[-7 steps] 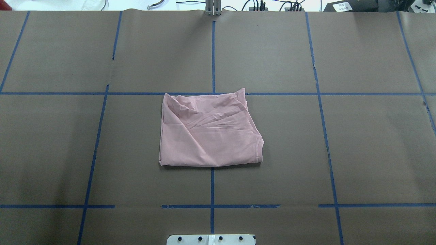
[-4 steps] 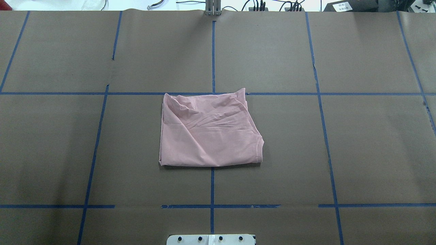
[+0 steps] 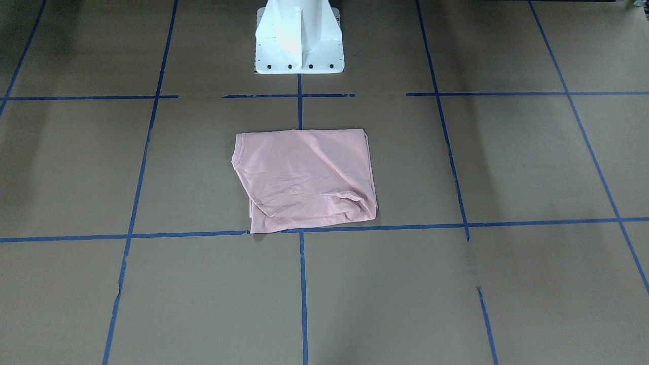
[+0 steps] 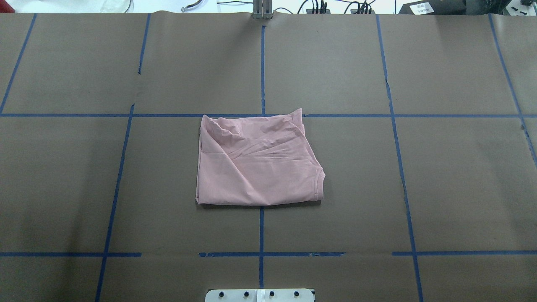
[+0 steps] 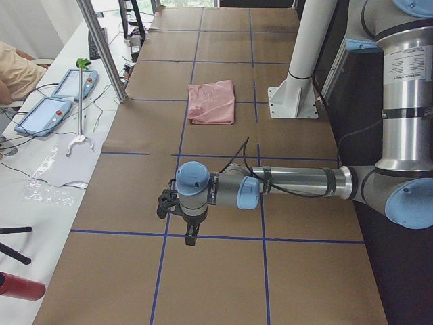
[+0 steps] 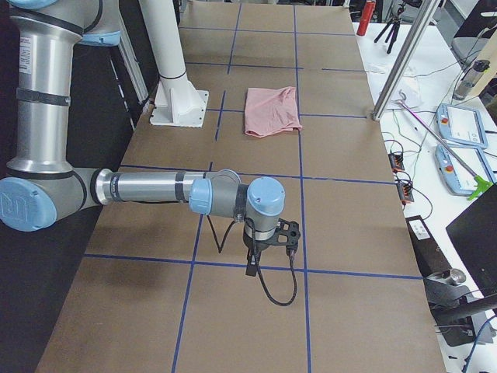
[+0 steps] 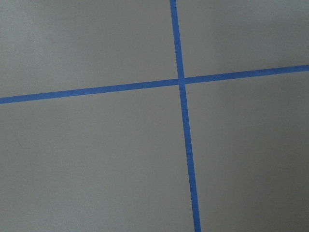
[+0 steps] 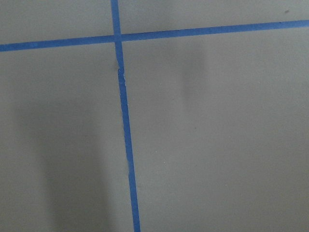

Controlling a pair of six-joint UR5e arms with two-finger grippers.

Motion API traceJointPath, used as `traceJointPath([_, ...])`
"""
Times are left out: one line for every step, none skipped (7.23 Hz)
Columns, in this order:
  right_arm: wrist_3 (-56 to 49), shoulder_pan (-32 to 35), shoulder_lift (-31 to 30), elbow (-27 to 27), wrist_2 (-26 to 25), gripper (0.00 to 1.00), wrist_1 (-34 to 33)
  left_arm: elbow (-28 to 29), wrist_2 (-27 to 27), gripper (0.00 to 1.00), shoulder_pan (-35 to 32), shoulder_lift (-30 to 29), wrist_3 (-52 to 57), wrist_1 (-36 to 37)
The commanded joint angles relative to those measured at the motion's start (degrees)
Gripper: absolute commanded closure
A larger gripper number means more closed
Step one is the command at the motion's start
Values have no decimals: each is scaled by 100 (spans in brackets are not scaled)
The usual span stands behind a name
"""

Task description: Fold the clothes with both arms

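Overhead exterior gives you the table (image 4: 75,180) from edge to edge: brown paper, creased at its seams and ruled into large squares by blue tape (image 4: 440,115). At its middle lies the shirt (image 4: 256,167), folded to a rough rectangle with plain pink uppermost. It straddles the centre tape line and its far edge touches the cross line. Wrinkles gather at its far left corner, and a ribbed hem curves at its near right corner. Beyond the far edge you can see black cables (image 4: 319,6) on a white bench (image 4: 63,5). The white pedestal (image 4: 235,297) shows its base plate at the near edge, in line with the shirt.

Exterior left, read from the left, shows you a person's shoulder (image 5: 17,68), two pendants (image 5: 42,115) and a red bottle (image 5: 20,288) along the bench. A metal post (image 5: 101,47) stands at the table's rim, and then comes the paper. The left arm (image 5: 291,183) reaches low over the near squares, well apart from the shirt, with the left tool (image 5: 183,217) pointing down beside a tape crossing. You cannot tell whether its fingers are apart or together.

Exterior right shows you the right arm (image 6: 147,186) stretched over the near squares at the other end, also well apart from the shirt. The right tool (image 6: 268,245) hangs down with a black cable looped under it, and its state cannot be read either.

Both wrist cameras show you only paper and crossed tape.
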Motion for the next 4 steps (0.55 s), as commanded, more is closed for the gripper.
traceJointPath([0, 0, 0, 0, -2, 0, 1, 3, 18, 0, 0, 6, 0, 4])
traceJointPath([0, 0, 0, -8, -2, 0, 1, -6, 87, 0, 0, -3, 0, 4])
traceJointPath([0, 0, -9, -9, -2, 0, 36, 3, 88, 0, 0, -3, 0, 4])
traceJointPath([0, 0, -17, -9, -2, 0, 36, 3, 88, 0, 0, -3, 0, 4])
